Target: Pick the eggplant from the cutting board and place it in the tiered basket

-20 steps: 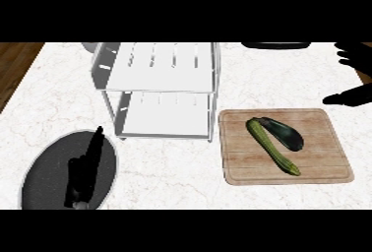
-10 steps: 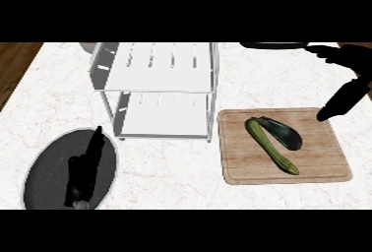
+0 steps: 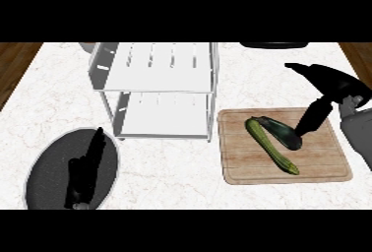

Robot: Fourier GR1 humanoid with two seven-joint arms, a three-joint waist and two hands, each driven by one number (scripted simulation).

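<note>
A dark purple eggplant (image 3: pixel 282 134) lies on the wooden cutting board (image 3: pixel 320 167) at the right, close against a green zucchini (image 3: pixel 273 153). My right hand (image 3: pixel 328 83) hangs over the board's far right corner. Its straight fingers (image 3: pixel 309 118) point left beyond the board, and its thumb slants down and left to the eggplant's right side, with nothing curled round it. The white tiered basket (image 3: pixel 156 88) stands left of the board at the counter's middle, both shelves bare. My left hand (image 3: pixel 87 165) rests open, fingers up, at the lower left.
A dark oval plate (image 3: pixel 47 172) lies under the left hand. A black pan (image 3: pixel 276 45) sits at the far edge, a small grey thing (image 3: pixel 88 47) behind the basket. Wooden floor shows past both counter ends.
My right hand has come down and leftward from the upper right corner, and its thumb now reaches the eggplant. The left hand, eggplant and zucchini have not moved.
</note>
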